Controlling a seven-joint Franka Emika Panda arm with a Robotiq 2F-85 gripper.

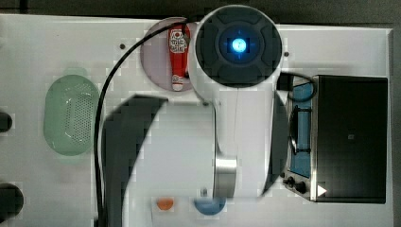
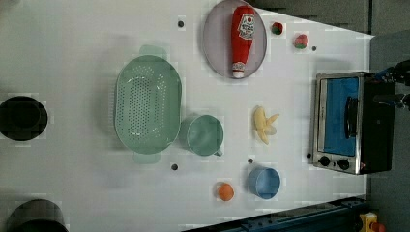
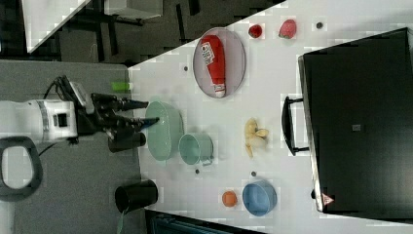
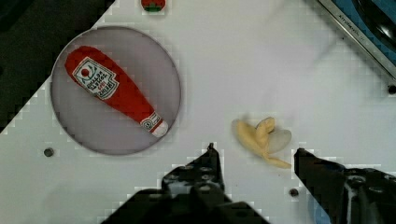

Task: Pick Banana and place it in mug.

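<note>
Hand [image 4: 254,151] spread, holding nothing — fingers apart above the counter [image 4: 280,70]. Banana [image 2: 264,124] lies on the counter, right of the mug [image 2: 204,135] in the left view — apart, not touching.

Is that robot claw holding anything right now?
No. The gripper is open with nothing between its fingers; the banana lies on the white table, untouched.

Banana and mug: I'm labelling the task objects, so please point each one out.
banana [image 2: 263,124]: left view, middle of the peeled fruit.
mug [image 2: 205,135]: left view, inside of the cup.
</note>
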